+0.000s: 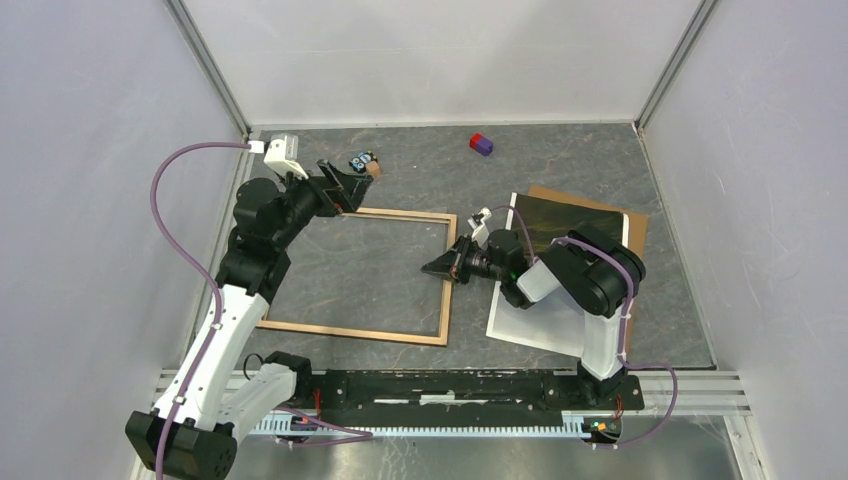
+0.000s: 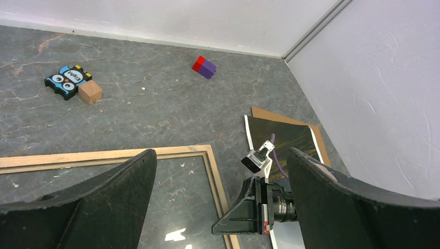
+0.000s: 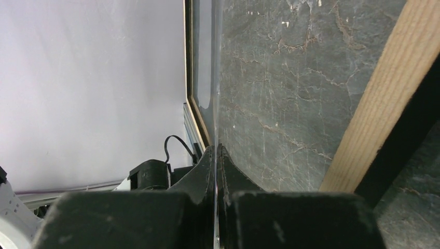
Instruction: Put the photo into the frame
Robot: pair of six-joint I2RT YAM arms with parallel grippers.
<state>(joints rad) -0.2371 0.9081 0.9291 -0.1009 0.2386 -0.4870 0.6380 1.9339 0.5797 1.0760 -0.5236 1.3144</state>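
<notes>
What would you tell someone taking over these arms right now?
Left gripper: open, empty, above the frame's far left corner.
Right gripper: shut on what looks like a thin clear sheet at the frame's right rail.
Frame: flat on the table, wood side up.
Photo: right of it, on the board, landscape up, partly under the right arm.
Done: photo not yet picked up.
Left: get the photo into the frame.

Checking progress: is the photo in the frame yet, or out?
Out. The photo lies right of the frame, whose opening shows only table.
</notes>
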